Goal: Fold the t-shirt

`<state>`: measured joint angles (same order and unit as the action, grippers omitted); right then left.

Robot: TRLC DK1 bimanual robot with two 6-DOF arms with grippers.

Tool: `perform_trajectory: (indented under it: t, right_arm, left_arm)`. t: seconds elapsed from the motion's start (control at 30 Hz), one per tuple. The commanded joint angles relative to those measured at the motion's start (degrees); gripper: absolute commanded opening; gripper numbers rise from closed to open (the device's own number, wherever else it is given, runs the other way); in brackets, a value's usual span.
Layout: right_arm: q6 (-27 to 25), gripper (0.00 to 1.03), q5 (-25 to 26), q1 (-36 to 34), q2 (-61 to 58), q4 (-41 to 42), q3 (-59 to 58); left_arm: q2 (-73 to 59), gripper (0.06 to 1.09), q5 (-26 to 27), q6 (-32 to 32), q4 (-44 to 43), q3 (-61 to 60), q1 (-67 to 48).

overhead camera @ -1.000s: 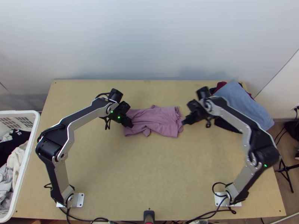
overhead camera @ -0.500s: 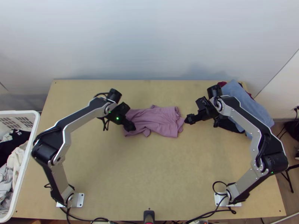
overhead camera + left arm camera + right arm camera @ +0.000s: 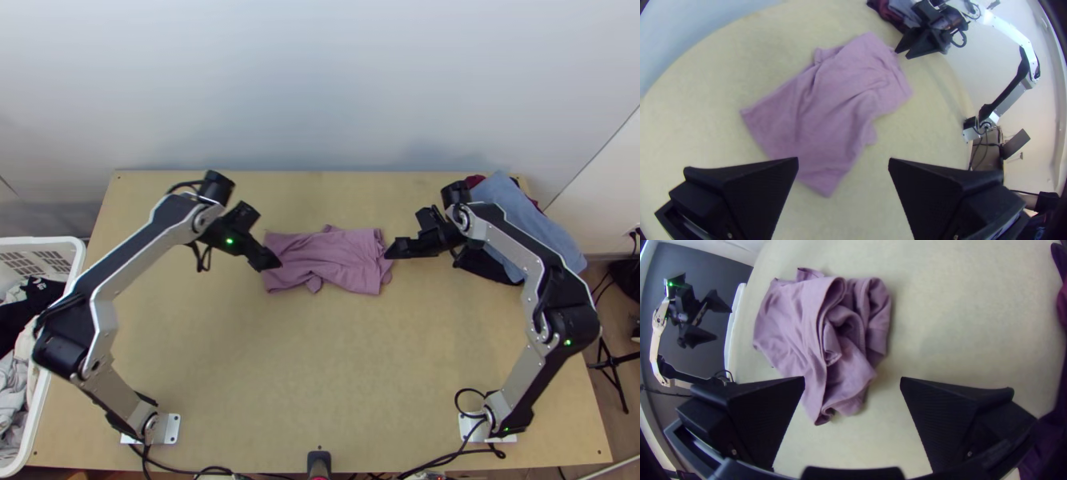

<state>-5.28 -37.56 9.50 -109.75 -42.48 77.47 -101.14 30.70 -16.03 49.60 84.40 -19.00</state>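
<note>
— Found the t-shirt where on the counter?

— From above, found it slightly toward twelve o'clock from the middle, in a partly folded, rumpled bundle. Saw layers rolled and bunched at its three o'clock end.

— And saw the claws doing what?

— Saw the left claw wide, empty between its fingers, close to the nine o'clock end. Couldn't tell whether touching or just above. Saw the right claw wide and empty too, just beside the three o'clock end.

— Placed like that for what reason?

— Guessed at flanking the cloth, ready to take both ends together or tidy the rolled layers. Judged the folding well begun but unfinished. Would have advised a shallow pinch at first, to avoid dragging every layer askew.

— Noticed anything in the way?

— Noticed a blue garment toward two o'clock, piled with dark red cloth and black cloth, close under the right arm. Feared a snag there on a low swing. Spotted a white basket of laundry at nine o'clock, near the left arm's elbow, and a dark fitting at six o'clock, well apart from the shirt.
</note>
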Motion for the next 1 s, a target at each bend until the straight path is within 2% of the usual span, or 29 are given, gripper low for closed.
perform_trajectory:
  t: [0.0, 0.33, 0.8, 0.9, 0.97]
  right_arm:
    - [2.82, 0.99, -3.92, 1.14, -3.98, 1.43, 3.21]
    - [4.84, 0.99, -3.31, 5.18, -6.09, 5.3, 3.56]
    - [6.33, 0.99, -2.96, 10.37, -8.72, 7.15, 4.18]
    - [6.33, 0.95, -2.96, 11.77, -10.13, 6.97, 5.23]
    - [6.33, 0.88, -2.96, 12.21, -10.48, 6.97, 6.2]
  left_arm:
    - [3.41, 1.04, 0.5, -0.23, 1.46, -1.78, 2.66]
    - [3.5, 1.04, -2.4, -0.32, -0.21, -5.21, 6.26]
    - [6.75, 1.04, -3.1, -0.67, -0.83, -9.69, 8.55]
    - [8.07, 1.04, -3.36, -0.67, -1.44, -11.28, 8.72]
    - [8.95, 1.04, -3.36, -0.67, -1.44, -12.24, 9.07]
